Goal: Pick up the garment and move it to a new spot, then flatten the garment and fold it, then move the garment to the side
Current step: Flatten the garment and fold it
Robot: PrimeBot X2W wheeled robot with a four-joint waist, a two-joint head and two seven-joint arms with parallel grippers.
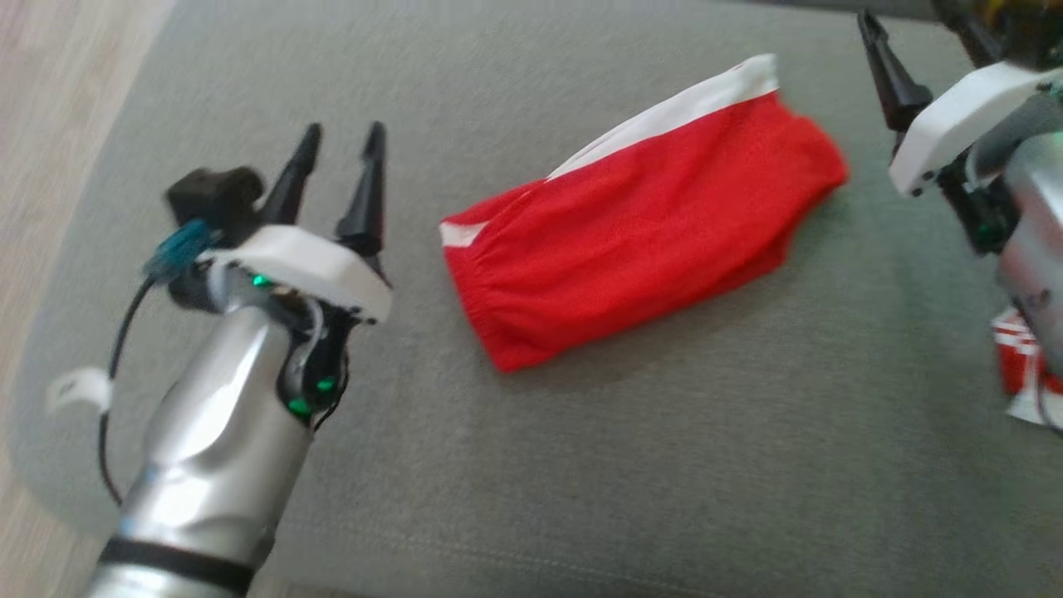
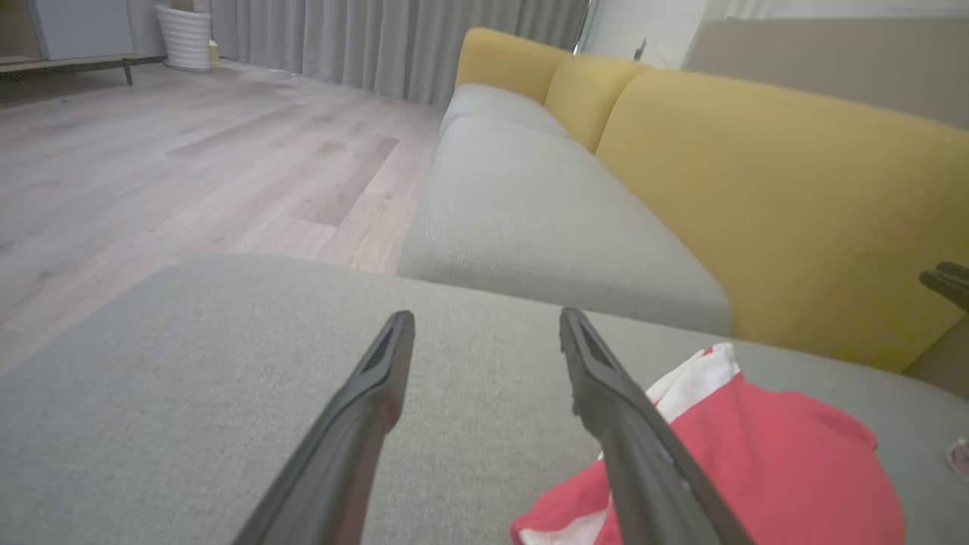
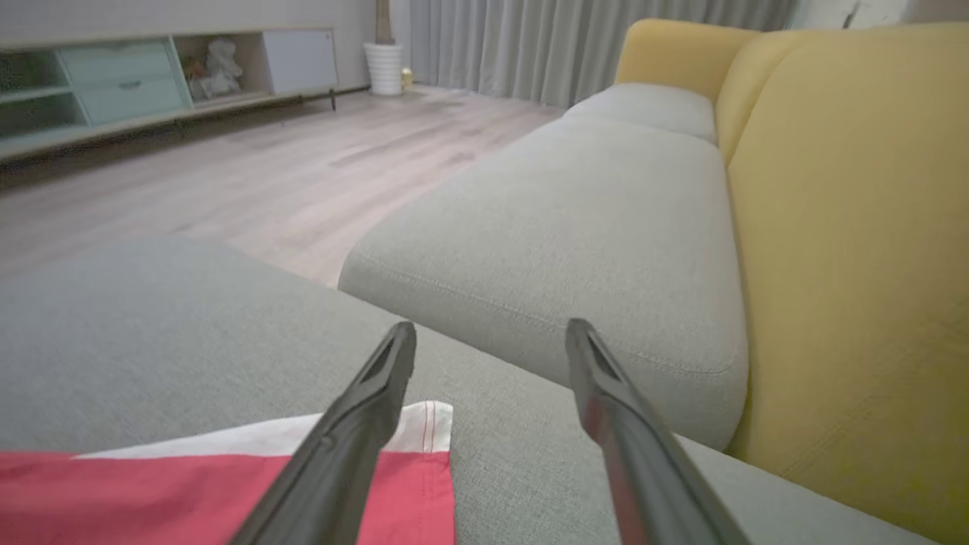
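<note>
The garment (image 1: 648,220) is red with a white band and lies folded in a slanted oblong on the grey seat cushion (image 1: 664,465). Left of it my left gripper (image 1: 342,141) hovers open and apart from the cloth, nothing between its fingers; the left wrist view shows the same open gripper (image 2: 488,322) with the garment (image 2: 772,462) to its lower right. My right gripper (image 3: 492,333) stands open to the right of the garment's white-edged corner (image 3: 227,492), holding nothing. In the head view one of its dark fingers (image 1: 889,75) rises just right of the garment's far end.
A yellow backrest (image 2: 795,204) runs behind the cushions, with a second grey seat cushion (image 3: 575,227) beyond. Wooden floor (image 1: 50,124) lies past the cushion's left edge. A red-and-white item (image 1: 1017,365) shows at the right edge, partly behind my right arm.
</note>
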